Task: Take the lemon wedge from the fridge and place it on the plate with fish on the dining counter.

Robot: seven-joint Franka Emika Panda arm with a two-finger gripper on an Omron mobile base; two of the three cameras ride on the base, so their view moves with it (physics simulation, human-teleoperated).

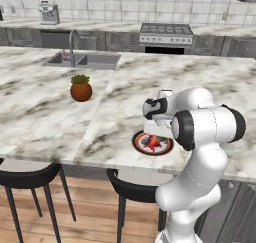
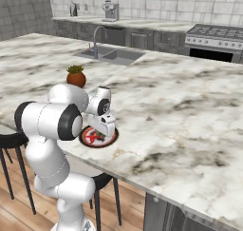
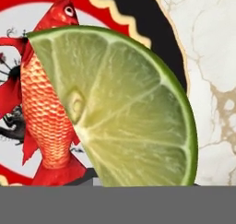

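The lemon wedge (image 3: 124,112) hides much of the plate with fish (image 3: 156,38).

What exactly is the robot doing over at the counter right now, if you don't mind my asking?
The white arm is reaching down over the plate with fish near the front edge of the dining counter. Its gripper is shut on the lemon wedge, which the hand view shows close up, right above the red fish and the plate's dark rim. The wedge has not yet been released. A potted plant stands further back, toward the sink.

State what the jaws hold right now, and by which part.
The gripper is shut on the lemon wedge, above the plate with fish. Which part of the wedge the jaws pinch cannot be told; the contact is hidden.
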